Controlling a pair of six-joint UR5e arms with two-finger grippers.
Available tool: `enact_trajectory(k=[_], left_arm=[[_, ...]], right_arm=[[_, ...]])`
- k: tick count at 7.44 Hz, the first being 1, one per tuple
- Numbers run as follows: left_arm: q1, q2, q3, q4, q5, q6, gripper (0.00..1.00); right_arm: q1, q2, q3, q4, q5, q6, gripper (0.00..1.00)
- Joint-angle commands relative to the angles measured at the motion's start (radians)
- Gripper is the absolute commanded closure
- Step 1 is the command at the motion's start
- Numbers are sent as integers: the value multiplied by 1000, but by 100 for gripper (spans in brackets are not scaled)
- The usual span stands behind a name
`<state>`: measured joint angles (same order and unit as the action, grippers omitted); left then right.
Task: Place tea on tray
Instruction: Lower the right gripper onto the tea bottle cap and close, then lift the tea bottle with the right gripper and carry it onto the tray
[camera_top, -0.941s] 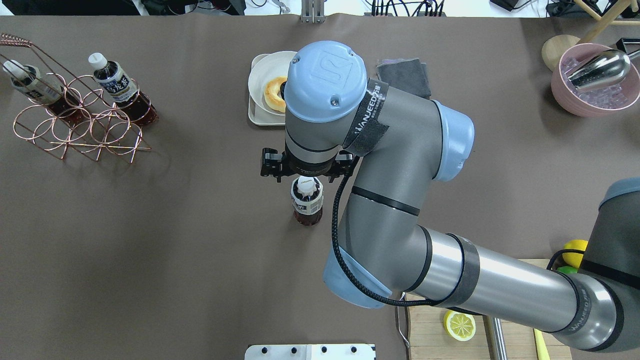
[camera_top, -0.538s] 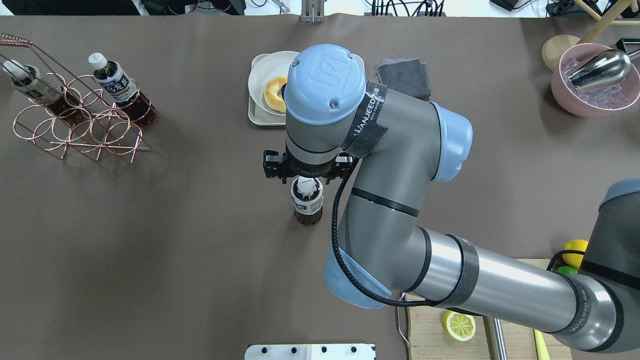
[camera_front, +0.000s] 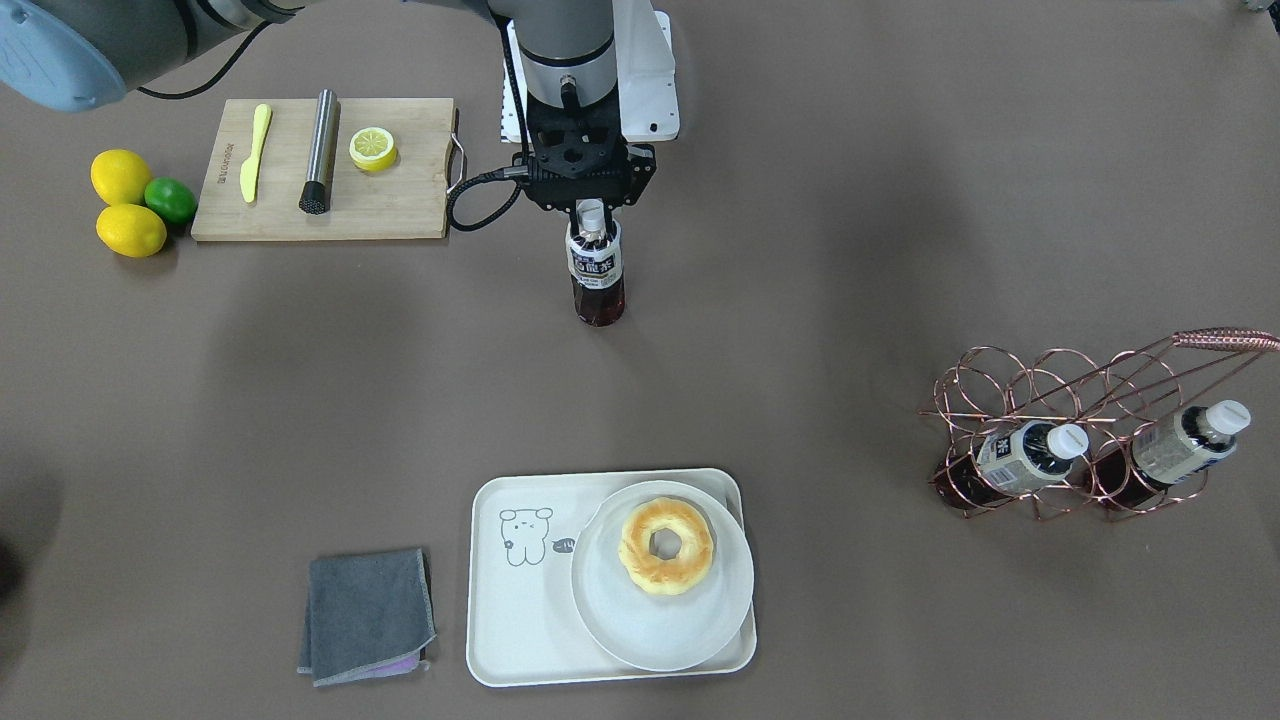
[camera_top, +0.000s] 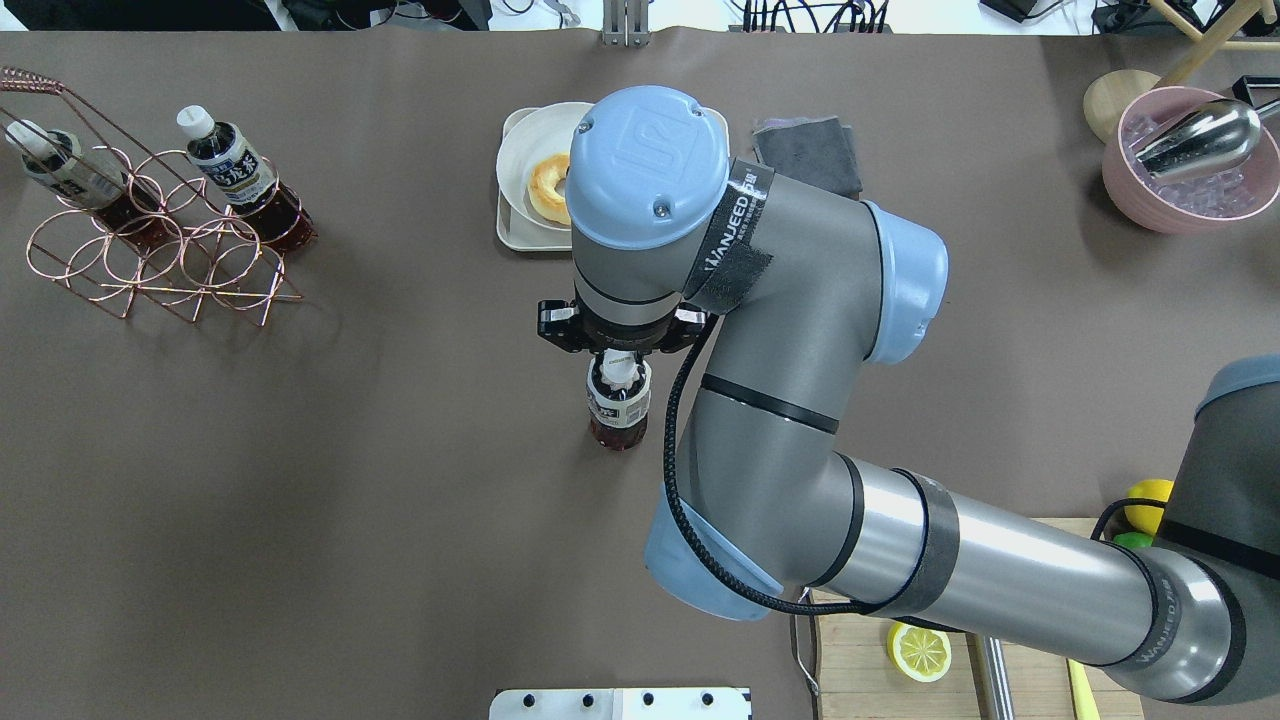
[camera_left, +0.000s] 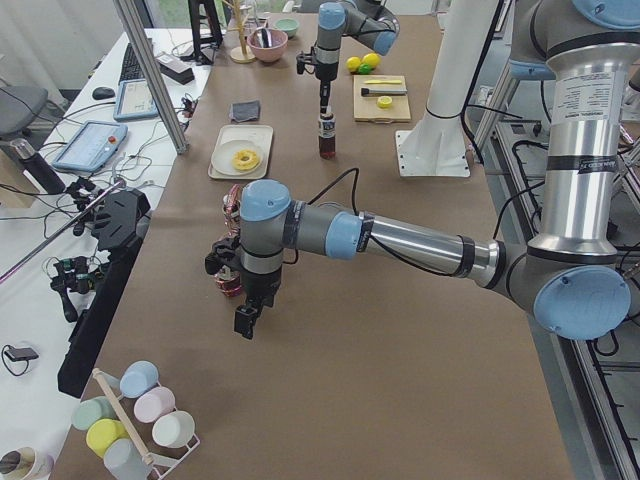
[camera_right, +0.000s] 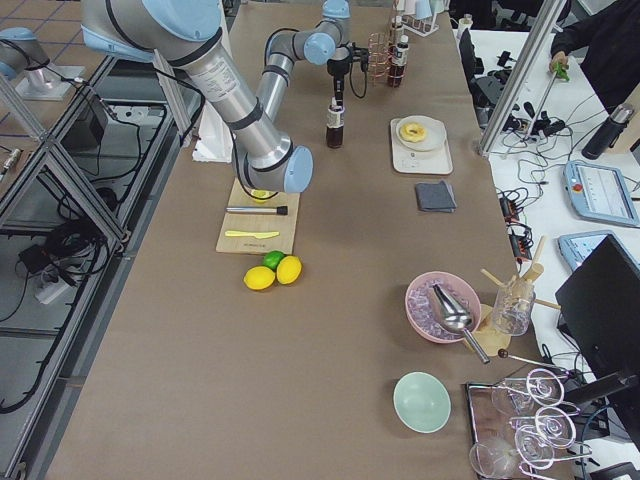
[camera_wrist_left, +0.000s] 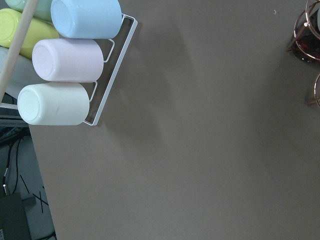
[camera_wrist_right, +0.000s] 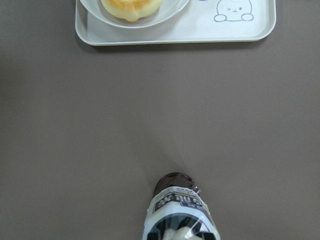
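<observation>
The tea bottle (camera_front: 597, 270) stands upright mid-table, with dark liquid, a navy-and-white label and a white cap. It also shows in the overhead view (camera_top: 617, 405) and low in the right wrist view (camera_wrist_right: 179, 210). My right gripper (camera_front: 593, 207) comes straight down on it and is shut on the cap. The cream tray (camera_front: 500, 600) with the bear drawing lies beyond it, apart from it; a white plate (camera_front: 660, 625) with a doughnut fills one half. My left gripper (camera_left: 245, 322) hangs near the wire rack; I cannot tell if it is open or shut.
A copper wire rack (camera_front: 1010, 385) holds two more tea bottles (camera_front: 1020, 455). A wooden cutting board (camera_front: 400, 215) carries a lemon half, a knife and a metal bar. A grey cloth (camera_front: 365, 615) lies beside the tray. A pink ice bowl (camera_top: 1190, 190) stands far right.
My right gripper's fingers have drawn in around the bottle's cap, and the bottle has shifted and turned slightly under them.
</observation>
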<state>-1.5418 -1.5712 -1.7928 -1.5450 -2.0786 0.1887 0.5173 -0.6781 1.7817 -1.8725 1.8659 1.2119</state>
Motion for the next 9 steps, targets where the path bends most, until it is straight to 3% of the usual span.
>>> enact_trajectory(k=[1,2,5,7,9], left_arm=[[0,-7,12,-7,0,0,2],[0,-7,10,-7,0,0,2],[2,-10,10,-7,0,-2,2],[2,-15,10,-6,0,-3,2],[2,-20,12,-7,0,-3,2]], right_arm=[[30,55,1,-94,-5,0,100],[62,95,-1,-143,7,-8,100],[223,111,-49,-148,131,-104,100],[306,130,-189,-72,188,-158,100],[372,217,-415,59,248,-161,100]])
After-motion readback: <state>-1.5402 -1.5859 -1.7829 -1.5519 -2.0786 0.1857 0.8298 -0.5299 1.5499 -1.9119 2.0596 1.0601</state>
